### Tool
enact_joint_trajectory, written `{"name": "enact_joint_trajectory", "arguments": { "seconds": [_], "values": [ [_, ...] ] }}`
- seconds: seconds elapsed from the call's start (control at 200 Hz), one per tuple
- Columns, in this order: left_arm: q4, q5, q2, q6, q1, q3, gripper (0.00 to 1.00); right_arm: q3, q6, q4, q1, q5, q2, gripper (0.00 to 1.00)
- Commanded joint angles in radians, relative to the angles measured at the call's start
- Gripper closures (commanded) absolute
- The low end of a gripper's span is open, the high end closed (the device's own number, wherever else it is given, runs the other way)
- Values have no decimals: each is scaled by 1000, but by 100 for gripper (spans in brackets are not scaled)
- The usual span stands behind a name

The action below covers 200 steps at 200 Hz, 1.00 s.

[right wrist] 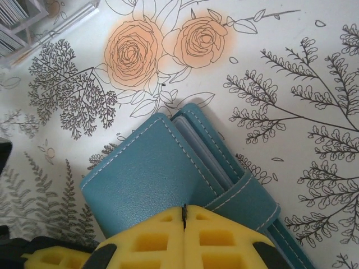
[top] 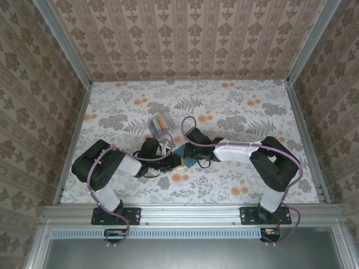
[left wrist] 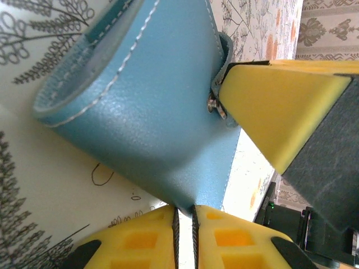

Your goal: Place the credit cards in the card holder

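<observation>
A dark teal folding wallet (right wrist: 146,174) lies on the table between both grippers. My left gripper (left wrist: 185,212) has its yellow fingers pinched on the edge of the wallet's cover (left wrist: 157,101), lifting that flap. My right gripper (right wrist: 184,208) is shut, with its tips pinching the end of the wallet's strap; one of its fingers (left wrist: 275,106) shows in the left wrist view against the snap. A pale blue-grey edge (right wrist: 208,152) shows inside the wallet's fold; I cannot tell what it is. The clear card holder (top: 160,126) stands behind the wallet with a yellow-orange credit card (top: 162,120) upright in it.
The card holder's corner (right wrist: 56,25) sits at the top left of the right wrist view, close to the wallet. Patterned walls and an aluminium frame (top: 303,140) enclose the floral table (top: 247,112). Both arms crowd the near middle, and cables (top: 185,126) loop above them.
</observation>
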Motion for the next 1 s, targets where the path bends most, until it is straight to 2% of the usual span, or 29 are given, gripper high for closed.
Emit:
{"name": "enact_joint_trajectory", "arguments": {
  "seconds": [0.0, 0.52, 0.995],
  "values": [
    [-30, -52, 12, 9, -7, -14, 83, -34, -20, 5, -25, -179, -17, 100],
    [-66, -59, 13, 10, -2, -2, 83, -38, -30, 69, -63, -244, -14, 100],
    [-64, -58, 17, 10, -2, 0, 83, -41, -64, 120, -64, -191, 13, 100]
  ]
}}
